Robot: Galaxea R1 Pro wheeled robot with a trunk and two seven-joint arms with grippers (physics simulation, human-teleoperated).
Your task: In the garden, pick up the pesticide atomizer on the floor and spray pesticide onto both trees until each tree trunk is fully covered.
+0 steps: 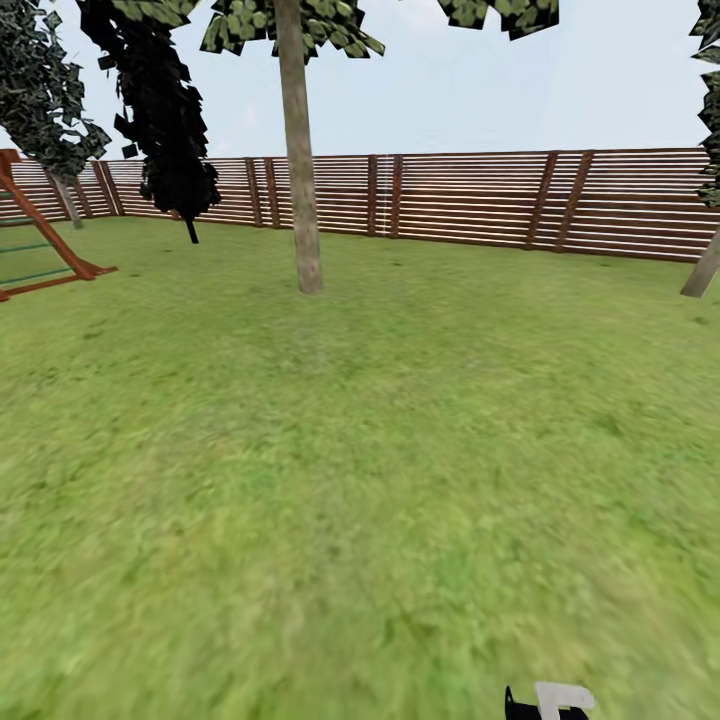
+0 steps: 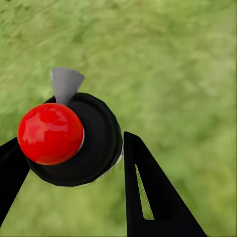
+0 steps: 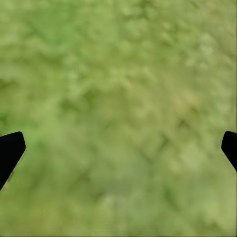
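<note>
While over grass (image 2: 187,59), left fingers (image 2: 148,197) clamped around pesticide atomizer (image 2: 74,138).

Left gripper (image 2: 74,168) fingers (image 2: 148,192): matte black, wedge-shaped, one with a narrow slit cut-out.
Right gripper (image 3: 118,150) fingertips (image 3: 10,148): plain black, rounded.
Gripper part in head view (image 1: 548,702): black body, white tab.

My left gripper (image 2: 74,163) has its jaws closed around a round black body with a red cap. My right gripper (image 3: 118,150) points down, jaws spread wide, fingertips (image 3: 10,150) at the frame's left and right edges.
</note>
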